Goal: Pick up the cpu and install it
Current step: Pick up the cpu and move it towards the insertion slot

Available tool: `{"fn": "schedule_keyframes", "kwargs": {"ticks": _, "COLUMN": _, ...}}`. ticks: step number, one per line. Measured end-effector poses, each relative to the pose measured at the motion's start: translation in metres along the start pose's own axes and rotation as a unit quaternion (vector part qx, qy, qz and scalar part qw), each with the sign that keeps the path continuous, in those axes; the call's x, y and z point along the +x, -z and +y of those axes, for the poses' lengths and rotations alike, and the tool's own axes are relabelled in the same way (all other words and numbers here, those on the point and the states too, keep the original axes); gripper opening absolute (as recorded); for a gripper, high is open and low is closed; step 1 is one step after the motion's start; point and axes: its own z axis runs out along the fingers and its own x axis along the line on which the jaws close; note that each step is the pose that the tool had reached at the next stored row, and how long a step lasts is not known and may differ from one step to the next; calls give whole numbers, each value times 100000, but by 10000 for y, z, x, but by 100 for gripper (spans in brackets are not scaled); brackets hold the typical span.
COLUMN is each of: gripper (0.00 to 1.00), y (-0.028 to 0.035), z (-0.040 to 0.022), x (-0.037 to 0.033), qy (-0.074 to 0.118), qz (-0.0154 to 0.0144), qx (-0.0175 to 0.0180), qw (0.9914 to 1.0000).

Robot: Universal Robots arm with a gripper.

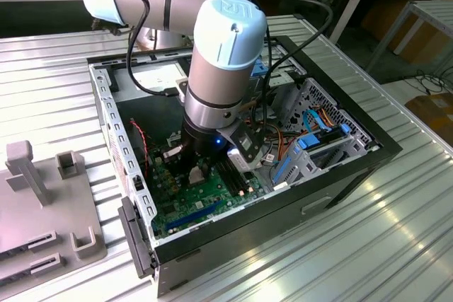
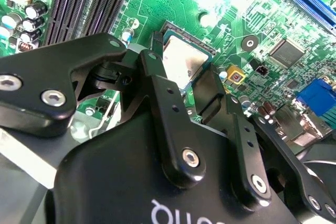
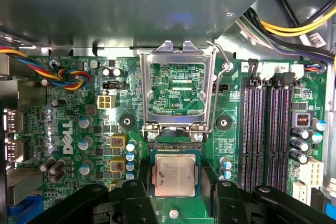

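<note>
The hand [image 2: 184,72] is low over the board, right at the cpu [image 3: 176,176] in its socket [image 3: 176,146], hinged frame [image 3: 177,51] raised. A tilted release could damage that socket.

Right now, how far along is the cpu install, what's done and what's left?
Done: the cpu appears to lie flat in its socket on the green motherboard. In hand: the gripper is low over the board, right at the cpu; whether it grips the chip I cannot tell. Left: the hinged socket frame stands open, not closed over the cpu.
</note>
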Motion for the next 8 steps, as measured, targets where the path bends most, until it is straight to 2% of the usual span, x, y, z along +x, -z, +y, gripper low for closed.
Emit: {"fn": "schedule_keyframes", "kwargs": {"ticks": 8, "gripper": 47, "y": -4, "z": 0, "x": -1, "qy": 5, "qz": -2, "qx": -12, "qw": 100000}}
